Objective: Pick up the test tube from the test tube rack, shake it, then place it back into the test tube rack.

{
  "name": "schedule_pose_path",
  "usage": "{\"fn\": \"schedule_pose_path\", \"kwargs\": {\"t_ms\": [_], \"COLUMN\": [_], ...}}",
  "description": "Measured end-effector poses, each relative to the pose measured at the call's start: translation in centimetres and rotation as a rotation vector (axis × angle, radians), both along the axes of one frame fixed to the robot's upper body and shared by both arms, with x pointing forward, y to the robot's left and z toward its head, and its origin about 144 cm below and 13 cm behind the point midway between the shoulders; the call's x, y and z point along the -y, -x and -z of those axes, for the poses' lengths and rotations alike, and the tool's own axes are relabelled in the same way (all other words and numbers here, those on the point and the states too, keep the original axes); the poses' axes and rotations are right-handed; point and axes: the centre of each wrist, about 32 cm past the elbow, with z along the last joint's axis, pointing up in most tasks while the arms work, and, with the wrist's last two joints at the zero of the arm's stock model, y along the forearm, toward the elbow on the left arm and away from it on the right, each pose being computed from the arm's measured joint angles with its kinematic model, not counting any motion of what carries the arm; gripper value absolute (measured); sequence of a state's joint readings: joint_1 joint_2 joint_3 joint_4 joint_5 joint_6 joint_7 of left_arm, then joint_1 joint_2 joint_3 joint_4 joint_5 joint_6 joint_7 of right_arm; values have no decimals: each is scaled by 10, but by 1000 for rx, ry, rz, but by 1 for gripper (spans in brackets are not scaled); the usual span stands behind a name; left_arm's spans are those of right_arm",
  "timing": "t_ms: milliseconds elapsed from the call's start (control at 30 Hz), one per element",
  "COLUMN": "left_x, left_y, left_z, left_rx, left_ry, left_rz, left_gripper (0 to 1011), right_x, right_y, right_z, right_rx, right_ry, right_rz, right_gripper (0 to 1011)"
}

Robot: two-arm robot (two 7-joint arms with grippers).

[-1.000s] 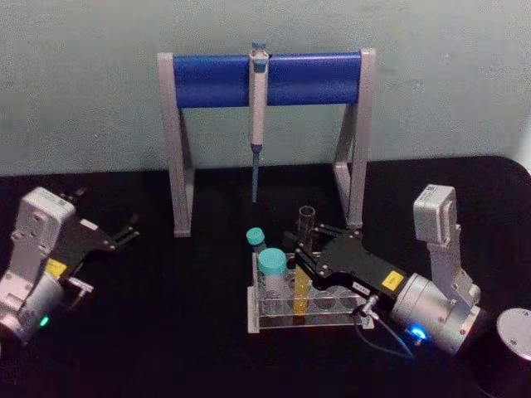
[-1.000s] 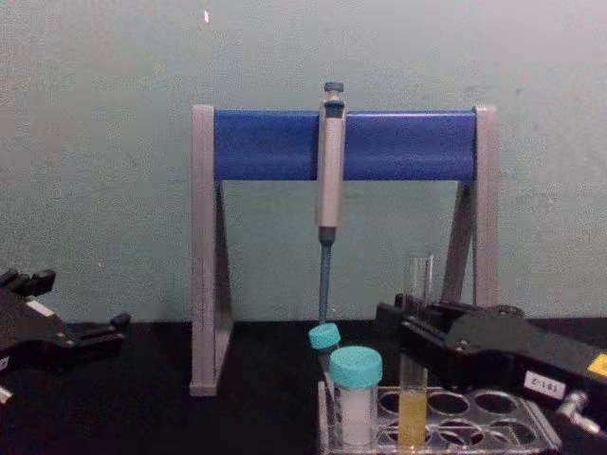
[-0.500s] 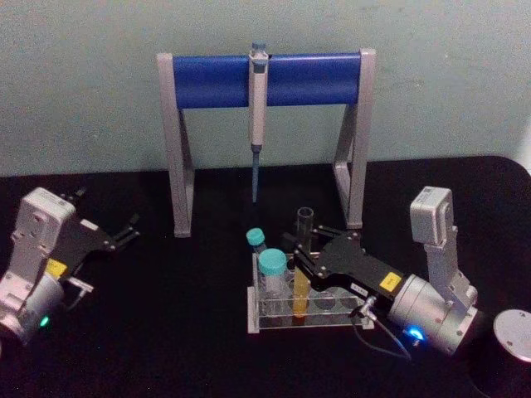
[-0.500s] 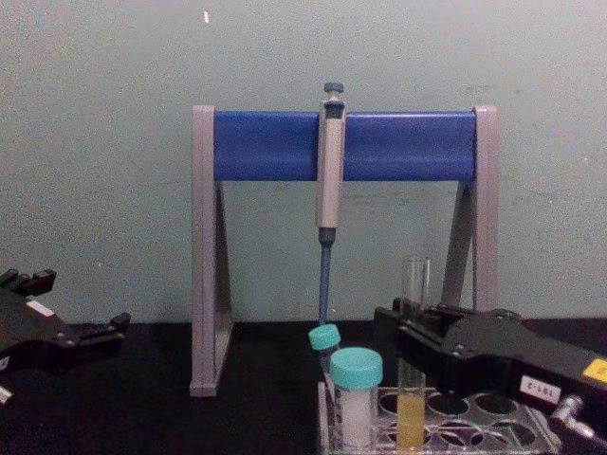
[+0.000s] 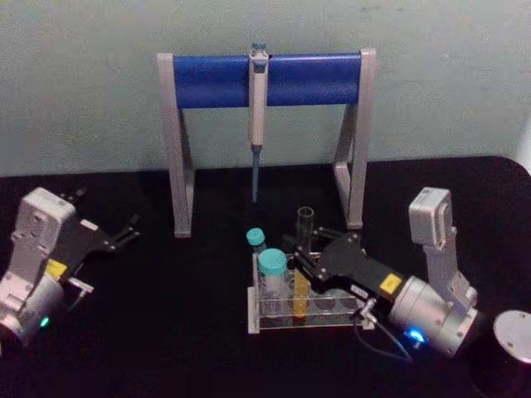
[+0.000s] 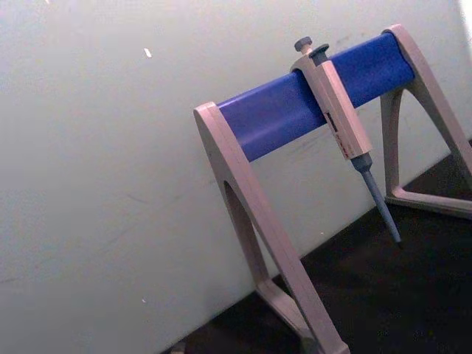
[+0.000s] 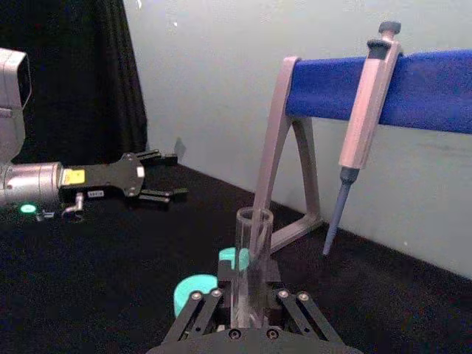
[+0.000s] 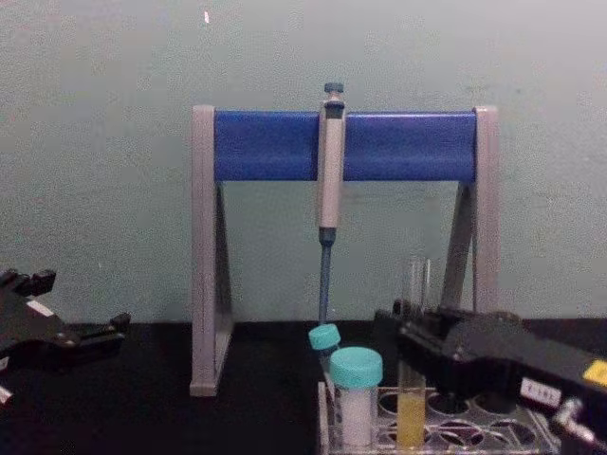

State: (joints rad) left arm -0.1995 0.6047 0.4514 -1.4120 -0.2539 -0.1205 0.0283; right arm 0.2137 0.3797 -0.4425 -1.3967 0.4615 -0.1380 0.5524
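Observation:
The test tube (image 5: 304, 236) stands upright in the test tube rack (image 5: 325, 319), its yellow liquid down among the holes. My right gripper (image 5: 299, 259) reaches in from the right and is shut on the test tube at mid-height. From the chest, the test tube (image 8: 415, 294) rises above the right gripper (image 8: 409, 330), and its foot is inside the rack (image 8: 479, 438). In the right wrist view the clear tube (image 7: 251, 251) stands between the fingers (image 7: 205, 306). My left gripper (image 5: 126, 231) rests open at the far left.
Two teal-capped tubes (image 5: 272, 265) (image 5: 255, 239) stand in the rack's left end, beside the test tube. Behind it rises a grey-legged stand with a blue crossbar (image 5: 211, 80), where a pipette (image 5: 257, 104) hangs. A dark cylinder (image 5: 508, 352) sits at the front right.
My right gripper has hardly moved, and the test tube sits about as deep in the rack as before. The left arm has not moved.

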Motion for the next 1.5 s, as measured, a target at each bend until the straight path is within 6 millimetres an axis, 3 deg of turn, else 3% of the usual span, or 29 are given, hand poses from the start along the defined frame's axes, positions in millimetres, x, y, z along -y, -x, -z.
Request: {"fn": "schedule_pose_path", "kwargs": {"t_ms": [133,800,900,1300,1500], "left_x": [0,0,0,0,0], "left_y": [0,0,0,0,0], "left_z": [0,0,0,0,0], "left_rx": [0,0,0,0,0], "left_ry": [0,0,0,0,0], "left_rz": [0,0,0,0,0], "left_gripper": [1001,1001,1001,1001,1001], "right_x": [0,0,0,0,2], "right_y": [0,0,0,0,1], "right_z": [0,0,0,-2,-13], "right_rx": [-3,-1,0,5,43], "right_ry": [2,-2,-2,-5,-25], "right_rz": [0,-1,-1,-4,-1], "right_gripper": [324,953,999,1000,1000]}}
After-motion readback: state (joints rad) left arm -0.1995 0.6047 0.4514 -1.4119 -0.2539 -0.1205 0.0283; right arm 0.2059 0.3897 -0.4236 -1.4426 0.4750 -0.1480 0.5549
